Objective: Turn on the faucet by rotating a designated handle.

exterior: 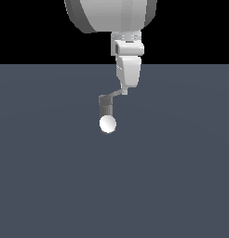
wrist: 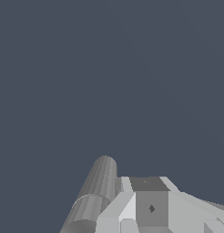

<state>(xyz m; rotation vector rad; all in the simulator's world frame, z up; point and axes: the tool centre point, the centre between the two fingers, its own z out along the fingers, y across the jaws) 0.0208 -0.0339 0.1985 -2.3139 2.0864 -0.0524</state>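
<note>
faucet's white ball (exterior: 107, 124) only in exterior view, tool (exterior: 124, 91) at handle (exterior: 117, 93), grip unclear, bare floor (exterior: 181, 176) from 3 to 9 o'clock

We see a matt grey faucet (exterior: 106, 106) with a ribbed cylinder and smooth white ball, a smooth pale handle (exterior: 117, 93), and a matt, uniform slate floor (exterior: 181, 176).
</note>
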